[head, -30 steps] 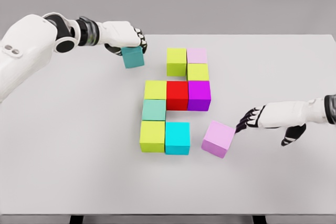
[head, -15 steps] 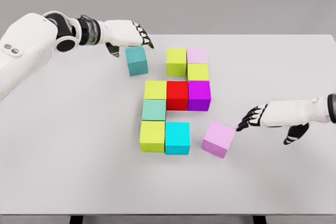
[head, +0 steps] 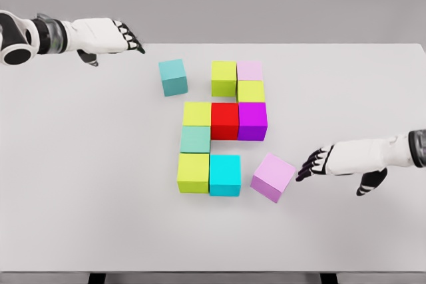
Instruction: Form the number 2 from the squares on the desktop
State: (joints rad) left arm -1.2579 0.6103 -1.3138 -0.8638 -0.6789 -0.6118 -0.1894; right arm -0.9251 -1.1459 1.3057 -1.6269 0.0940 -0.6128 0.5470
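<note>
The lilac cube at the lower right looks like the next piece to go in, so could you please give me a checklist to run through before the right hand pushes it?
1. Right hand free to push: ok, fingers spread, holding nothing.
2. Fingertips touching the lilac cube: not ok, a small gap shows.
3. Lilac cube squared to the row: not ok, it sits rotated beside the cyan cube, apart from it.
4. Path to the cyan cube's right side: ok, only bare table lies between.
5. Left hand out of the way: ok, open at the far left edge, away from the teal cube.
</note>
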